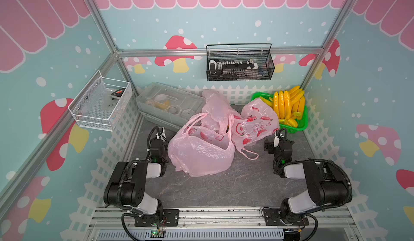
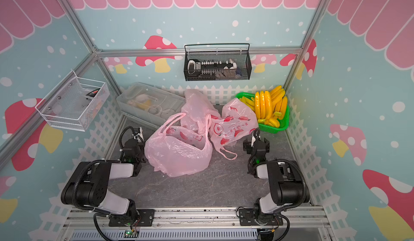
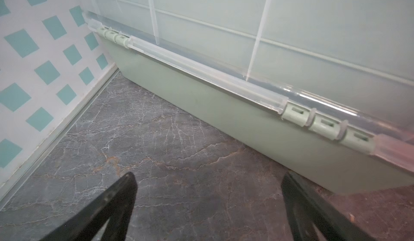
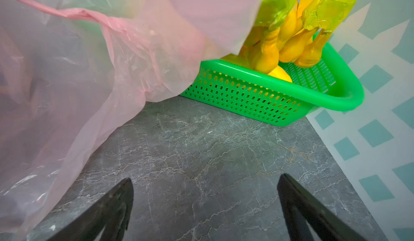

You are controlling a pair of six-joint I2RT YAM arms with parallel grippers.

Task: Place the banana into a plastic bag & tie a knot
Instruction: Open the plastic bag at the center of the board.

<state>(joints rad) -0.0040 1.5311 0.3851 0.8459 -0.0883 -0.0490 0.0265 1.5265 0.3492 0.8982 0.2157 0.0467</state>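
My left gripper point(image 3: 208, 177) has its jaws spread wide with nothing between them, low over the grey marble table point(image 1: 224, 188) and facing the long side of the clear lidded storage box point(image 3: 224, 107). My right gripper point(image 4: 205, 179) is spread just as wide and also holds nothing; bare tabletop lies between its fingers.

In both top views, the biggest thing on the table is the open pink plastic bag point(image 1: 201, 157), slumped in the middle with its handles up, just beside my left arm. Behind it lies a crumpled plain pink bag point(image 1: 215, 107), and to its right a printed pink bag point(image 1: 255, 125) with red fruit marks, one handle loop trailing on the table near my right wrist. The printed bag leans against the green basket point(image 1: 300, 125) in the far right corner.

The bananas point(image 1: 286, 103) are all heaped in that green basket, rising above its rim. From the right wrist I see their stem ends point(image 4: 291, 42) hanging over the basket edge, partly behind pink film.
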